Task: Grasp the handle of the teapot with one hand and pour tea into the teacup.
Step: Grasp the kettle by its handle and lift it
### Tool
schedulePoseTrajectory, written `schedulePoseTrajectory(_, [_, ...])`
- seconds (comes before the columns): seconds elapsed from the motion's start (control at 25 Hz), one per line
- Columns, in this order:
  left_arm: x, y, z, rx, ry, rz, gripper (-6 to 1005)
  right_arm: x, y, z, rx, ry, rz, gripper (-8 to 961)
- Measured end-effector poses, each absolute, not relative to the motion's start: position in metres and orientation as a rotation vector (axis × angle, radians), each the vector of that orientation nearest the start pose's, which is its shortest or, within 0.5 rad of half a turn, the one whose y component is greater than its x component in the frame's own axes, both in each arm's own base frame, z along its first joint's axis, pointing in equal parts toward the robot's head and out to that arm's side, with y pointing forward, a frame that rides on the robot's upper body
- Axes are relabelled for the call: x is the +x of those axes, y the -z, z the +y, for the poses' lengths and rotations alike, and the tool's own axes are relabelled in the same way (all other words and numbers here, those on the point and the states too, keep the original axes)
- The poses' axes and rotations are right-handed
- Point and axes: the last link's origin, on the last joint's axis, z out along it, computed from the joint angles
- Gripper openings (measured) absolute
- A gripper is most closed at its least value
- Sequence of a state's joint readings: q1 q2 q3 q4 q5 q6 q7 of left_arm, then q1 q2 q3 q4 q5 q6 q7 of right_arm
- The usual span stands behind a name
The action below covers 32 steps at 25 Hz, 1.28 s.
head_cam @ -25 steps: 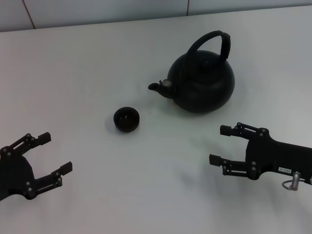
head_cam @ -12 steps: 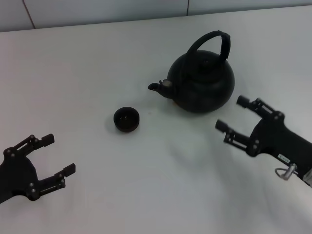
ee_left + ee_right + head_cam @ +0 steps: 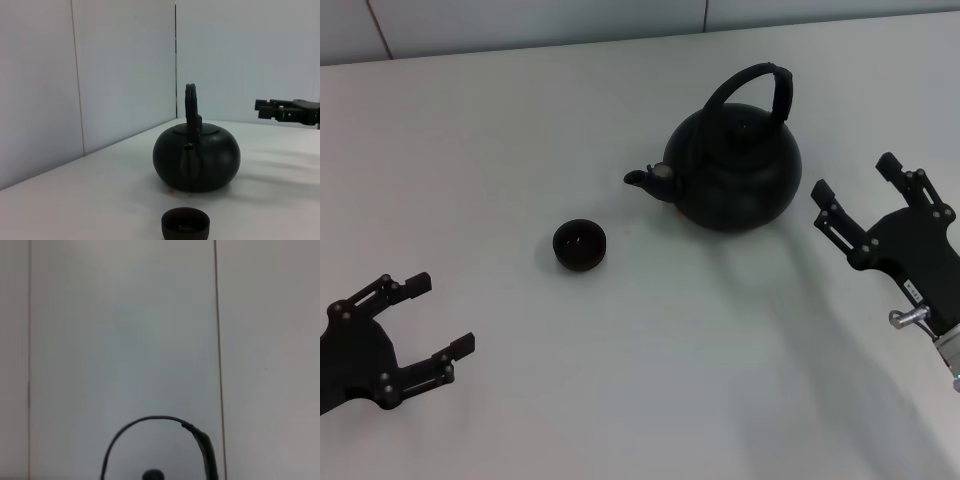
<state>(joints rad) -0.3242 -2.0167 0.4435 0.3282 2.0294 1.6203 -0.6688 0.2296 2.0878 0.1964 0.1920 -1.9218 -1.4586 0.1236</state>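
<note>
Centrally on the white counter [image 3: 470, 140] stands the teapot [image 3: 735, 170], probably heavy and rigid; grasp its arched handle [image 3: 760, 80]. Right end effector [image 3: 865, 200] hovers beside it, fingers spread, empty; teacup [image 3: 580, 244] sits nearby.

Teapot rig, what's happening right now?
Nothing is held yet. The right gripper is open, beside the teapot on its right and clear of the handle. The left gripper is open, down at the near left of the table. The teacup stands apart from the teapot, near the spout side. No pour has started.
</note>
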Motion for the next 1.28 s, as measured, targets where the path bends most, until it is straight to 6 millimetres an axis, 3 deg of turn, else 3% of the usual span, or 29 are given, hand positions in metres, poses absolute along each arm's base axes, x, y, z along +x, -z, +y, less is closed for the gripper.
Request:
schedulePoseTrajectory(0.48, [-0.342,0.006,0.241,-2.53,0.721,-0.3,859,0.336,0.042,0.236,-1.696,-0.783,0.51,831])
schedulePoseTrajectory(1.28, [-0.342,0.008,0.24,-2.516,0.732,-0.313,859,0.328,0.031,0.295,-1.795,-0.743,0.473,830])
